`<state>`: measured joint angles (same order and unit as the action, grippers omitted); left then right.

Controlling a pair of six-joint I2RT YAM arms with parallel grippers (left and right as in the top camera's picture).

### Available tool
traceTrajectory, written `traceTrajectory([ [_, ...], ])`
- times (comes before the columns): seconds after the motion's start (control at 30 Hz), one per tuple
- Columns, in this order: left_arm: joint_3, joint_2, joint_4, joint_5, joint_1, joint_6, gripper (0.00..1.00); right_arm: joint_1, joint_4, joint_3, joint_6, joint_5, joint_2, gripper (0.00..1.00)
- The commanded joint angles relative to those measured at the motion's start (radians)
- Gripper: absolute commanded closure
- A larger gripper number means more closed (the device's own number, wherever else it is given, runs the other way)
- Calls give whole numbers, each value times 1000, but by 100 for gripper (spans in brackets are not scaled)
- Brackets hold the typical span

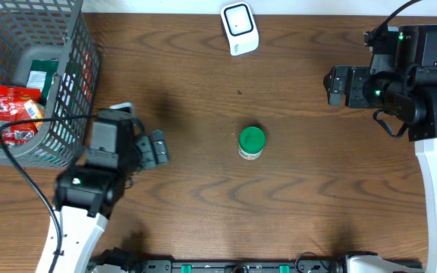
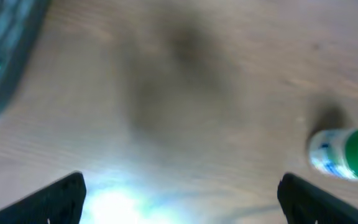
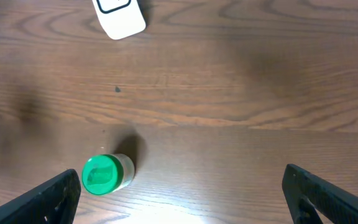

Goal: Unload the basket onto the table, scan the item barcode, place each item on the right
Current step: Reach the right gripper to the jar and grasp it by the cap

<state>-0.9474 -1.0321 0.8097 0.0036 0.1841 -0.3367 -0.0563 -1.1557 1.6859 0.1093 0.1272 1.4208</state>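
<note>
Noting a small white bottle (image 1: 251, 144) with a green cap, standing upright on the wooden table (image 1: 203, 205), slightly right of centre and apart from both arms. Seeing the round cap facing the overhead camera, with a strip of white body showing below it. Picking up the bottle (image 2: 344, 154) at the right edge of the left wrist view, blurred. Making out blue marks on its white label there, but reading no word and no barcode. Finding the bottle (image 3: 106, 174) at the lower left of the right wrist view, cap up, label print too small to tell.

Logging a white scanner (image 1: 240, 28) lying at the far edge of the table, well apart from the bottle. Noting a dark rounded-square outline on its top face; any lettering too small to read.

Recording a grey wire basket (image 1: 67, 45) at the far left corner, holding red packets (image 1: 10, 106) and a green-labelled package (image 1: 42, 76). Failing to read their print at this size.

Logging the left gripper (image 1: 156, 148) just right of the basket and well left of the bottle, jaws spread wide around nothing. Confirming in its wrist view: dark fingertips (image 2: 67, 193) at the bottom corners, bare wood between.

Logging the right gripper (image 1: 334, 82) at the far right, jaws likewise parted wide and holding nothing. Seeing its fingertips (image 3: 55, 196) low in the frame, the bottle near one of them, not touching.
</note>
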Motion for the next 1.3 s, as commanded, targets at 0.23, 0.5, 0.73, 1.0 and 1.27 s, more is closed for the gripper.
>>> traceTrajectory([
  [0.23,-53,-180,127,-12,-77,55,1,-39,17,12,107,190,26,30],
  [0.5,-53,-296,95,-12,-77,54,1,-298,-42,12,103,48,212,22],
  [0.73,-53,-340,94,-12,-77,55,1,-426,-37,12,104,-30,373,23],
  [1.0,-53,-340,94,-12,-77,55,1,-482,-41,12,104,-36,522,25],
  [1.27,-53,-340,95,-12,-77,54,1,-493,-53,12,131,-78,611,25],
])
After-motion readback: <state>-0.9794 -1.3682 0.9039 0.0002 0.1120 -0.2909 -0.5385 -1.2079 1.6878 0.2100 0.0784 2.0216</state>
